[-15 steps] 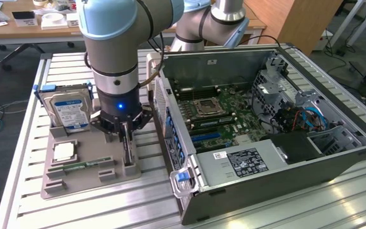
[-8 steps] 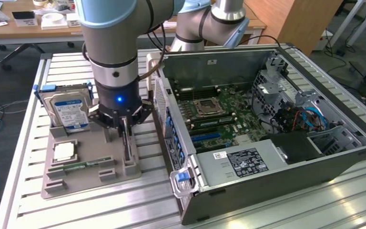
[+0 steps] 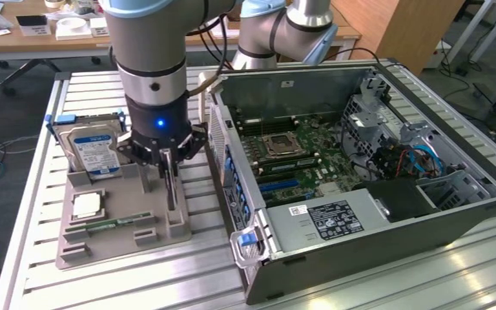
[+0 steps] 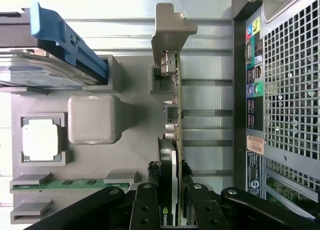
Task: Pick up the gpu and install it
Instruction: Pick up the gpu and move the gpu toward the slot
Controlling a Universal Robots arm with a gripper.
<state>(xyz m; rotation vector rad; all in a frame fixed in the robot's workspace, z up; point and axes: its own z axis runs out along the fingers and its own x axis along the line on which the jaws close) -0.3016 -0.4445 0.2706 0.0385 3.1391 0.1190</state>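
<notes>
Above grey tray (image 3: 119, 223), gripper (image 4: 169, 187) clamps gpu (image 4: 168, 150) (upright).

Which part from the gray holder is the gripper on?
The gpu, the thin card held on edge nearest the computer case; the gripper is closed on it. The hard drive, processor and memory stick lie apart.

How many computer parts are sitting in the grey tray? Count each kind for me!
hard drive: 1
processor chip: 1
green memory stick: 1
gpu card: 0
Total: 3
</notes>
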